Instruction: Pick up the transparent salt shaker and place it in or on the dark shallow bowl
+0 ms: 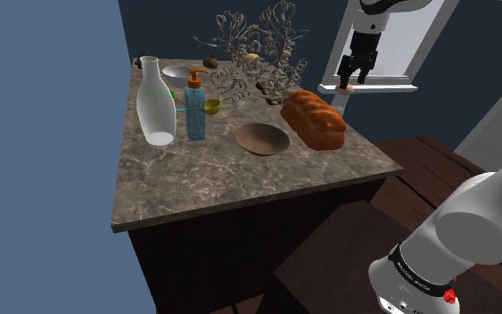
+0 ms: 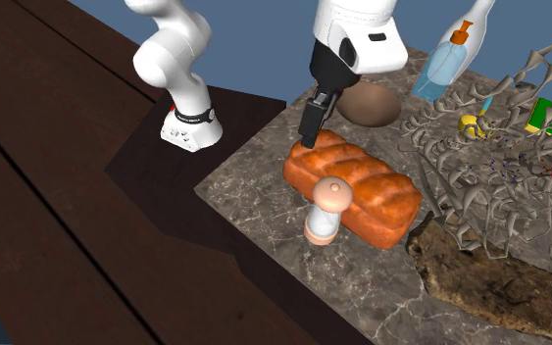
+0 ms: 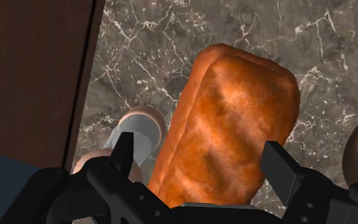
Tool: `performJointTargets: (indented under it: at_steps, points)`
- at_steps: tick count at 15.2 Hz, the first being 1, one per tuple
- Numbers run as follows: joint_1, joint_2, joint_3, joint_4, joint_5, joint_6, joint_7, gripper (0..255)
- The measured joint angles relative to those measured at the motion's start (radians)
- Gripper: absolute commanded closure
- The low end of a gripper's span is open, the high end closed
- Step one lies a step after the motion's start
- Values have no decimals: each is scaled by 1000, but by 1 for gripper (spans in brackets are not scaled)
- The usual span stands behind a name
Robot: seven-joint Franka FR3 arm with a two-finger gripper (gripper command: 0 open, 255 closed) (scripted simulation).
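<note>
- Presently the all-black two-finger gripper (image 1: 357,78) hangs above the grey-brown marbled stone counter (image 1: 204,192), over the bread loaf. Its fingers (image 3: 123,153) stand wide apart and hold nothing.
- From the wrist, a long orange-brown bread loaf (image 3: 228,127) lies below and between the fingers, which do not touch it.
- The salt shaker (image 2: 324,211) is a small upright cylinder with a clear greyish body, a rounded tan cap and a tan base. It stands on the counter just beside the loaf's long side, between the loaf and the counter edge nearest the stand.
- In the wrist view the salt shaker sits just outside one finger, not between the pair.
- A brown, round shallow bowl (image 1: 262,139) rests on the counter just beside the loaf's other long side, further in from that edge.
- A tall blue see-through soap bottle with an orange pump (image 1: 195,109) and a white bottle-shaped vase (image 1: 157,105) stand upright side by side toward the opposite edge. A small yellow cup (image 1: 211,106) sits just beside the soap bottle.
- A pale tangled branch ornament (image 1: 258,49) and a small white bowl (image 1: 176,75) occupy the counter's far end.
- A dark, rough flat slab (image 2: 484,279) lies on the counter just past one end of the loaf.
</note>
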Motion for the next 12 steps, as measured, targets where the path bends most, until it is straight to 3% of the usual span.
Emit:
performJointTargets:
  at_steps: [7, 12]
  points:
    - [-44, 237, -69, 223, 31, 3, -95, 0]
    - [-53, 263, -78, 203, 36, 49, -105, 0]
